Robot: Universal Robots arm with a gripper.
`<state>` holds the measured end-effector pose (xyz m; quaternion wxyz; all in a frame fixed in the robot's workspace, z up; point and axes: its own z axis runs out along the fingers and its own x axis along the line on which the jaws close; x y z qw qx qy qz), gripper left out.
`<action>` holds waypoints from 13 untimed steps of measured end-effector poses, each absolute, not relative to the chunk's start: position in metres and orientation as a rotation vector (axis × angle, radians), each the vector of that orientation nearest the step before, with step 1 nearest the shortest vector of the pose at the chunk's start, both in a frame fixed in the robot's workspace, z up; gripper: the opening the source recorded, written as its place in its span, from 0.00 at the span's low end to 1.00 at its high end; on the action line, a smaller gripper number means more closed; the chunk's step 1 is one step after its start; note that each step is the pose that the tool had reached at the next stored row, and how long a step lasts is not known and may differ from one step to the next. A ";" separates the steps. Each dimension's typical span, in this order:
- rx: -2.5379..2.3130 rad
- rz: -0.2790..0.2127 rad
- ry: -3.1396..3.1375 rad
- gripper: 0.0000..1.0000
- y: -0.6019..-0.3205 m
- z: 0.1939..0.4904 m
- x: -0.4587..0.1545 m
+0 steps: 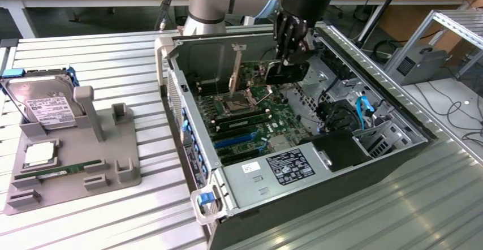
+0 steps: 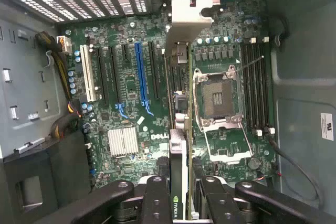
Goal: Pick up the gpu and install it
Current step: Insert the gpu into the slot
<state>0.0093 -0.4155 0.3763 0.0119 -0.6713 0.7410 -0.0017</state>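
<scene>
my hand (image 1: 291,59) is clamped on the gpu (image 1: 285,73), fingers pinching the card from both flat sides. it hangs on edge below the hand, inside the open computer case (image 1: 226,199). in the exterior view the card shows as a dark slab over the far half of the motherboard (image 1: 261,123), close by the cpu socket (image 1: 241,98). i cannot tell whether its lower edge touches the board or sits just above it.

from the wrist view i look straight down the card's thin edge. the silvery bracket (image 2: 191,17) is at the far end, toward the case's perforated rear wall. the card runs between the long blue slot (image 2: 140,72) and the open cpu socket, just beside the socket's frame. the black memory slots (image 2: 257,87) lie on the socket's other side, and a small finned heatsink (image 2: 123,141) sits beyond the blue slot.

the case lies on its side on the slatted metal worktop (image 1: 113,57). well apart, toward the exterior view's left, a grey holder (image 1: 113,171) carries a hard drive (image 1: 45,106) leaning upright, a square chip (image 1: 39,155) and a green memory stick (image 1: 64,169) standing on its long edge.
</scene>
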 end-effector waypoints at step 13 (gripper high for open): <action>-2.233 -0.003 2.175 0.27 -0.415 0.376 0.009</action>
